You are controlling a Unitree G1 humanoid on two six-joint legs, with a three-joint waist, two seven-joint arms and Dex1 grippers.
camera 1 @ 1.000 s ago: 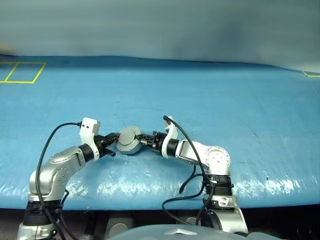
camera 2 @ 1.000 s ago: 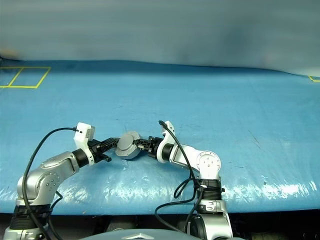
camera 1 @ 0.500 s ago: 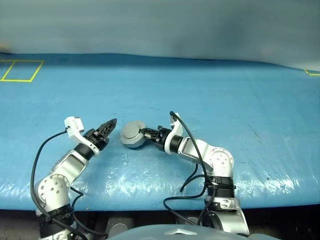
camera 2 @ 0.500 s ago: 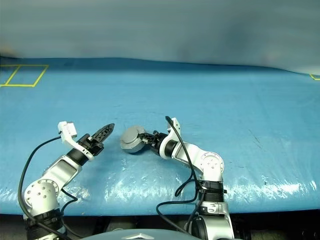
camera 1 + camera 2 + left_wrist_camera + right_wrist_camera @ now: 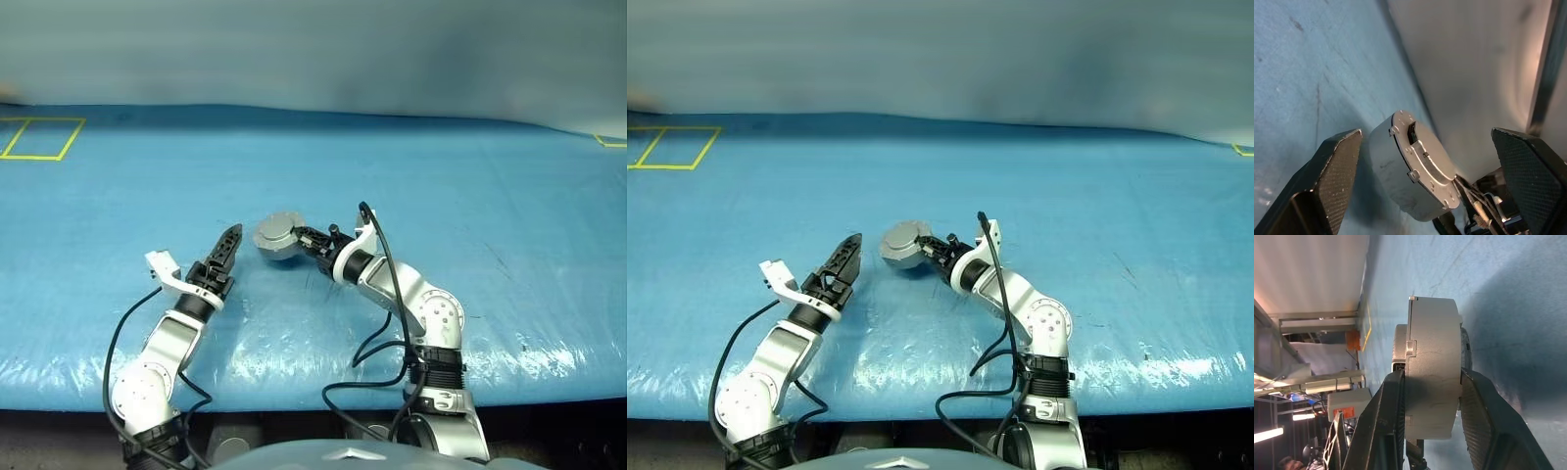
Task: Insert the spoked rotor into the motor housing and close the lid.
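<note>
The right gripper was clamped across the assembled motor housing, one finger on each flat face, holding it edge-on above the blue table cover. In the right wrist view the lid sat seated against the housing body with its tabs showing at the seam. The left gripper stood just beside the unit, fingers spread wide and empty, apart from it. Judged risk: the whole load hung on a single two-point pinch. If the fingers bore on smooth metal, the unit could rotate or slide out and drop. If the lid was not fully latched, a drop could part it.
</note>
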